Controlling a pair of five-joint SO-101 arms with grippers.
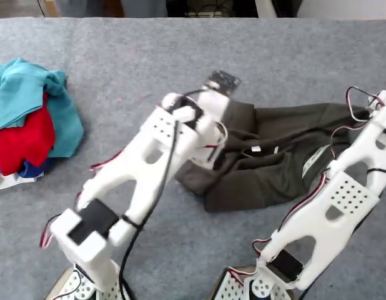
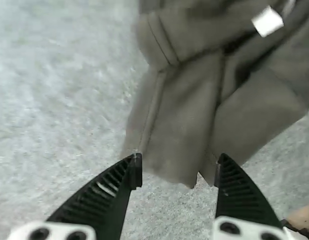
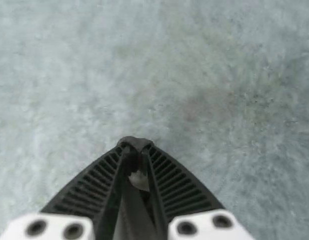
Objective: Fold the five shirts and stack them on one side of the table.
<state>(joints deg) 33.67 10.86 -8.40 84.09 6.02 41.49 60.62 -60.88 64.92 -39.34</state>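
The left jaws are held spread just above the surface [image 1: 118, 56], one tip at either side of a hanging edge of the olive shirt [image 2: 194, 115]. This shirt [image 1: 268, 162] is laid crumpled near the middle. The right jaws are pressed together on an end of the olive shirt. A heap of shirts [image 1: 27, 119], teal, red and blue, is seen at the left edge, well apart.

left arm [image 1: 146, 165] extended, jaws spread, right arm [image 1: 343, 197] jaws pressed together
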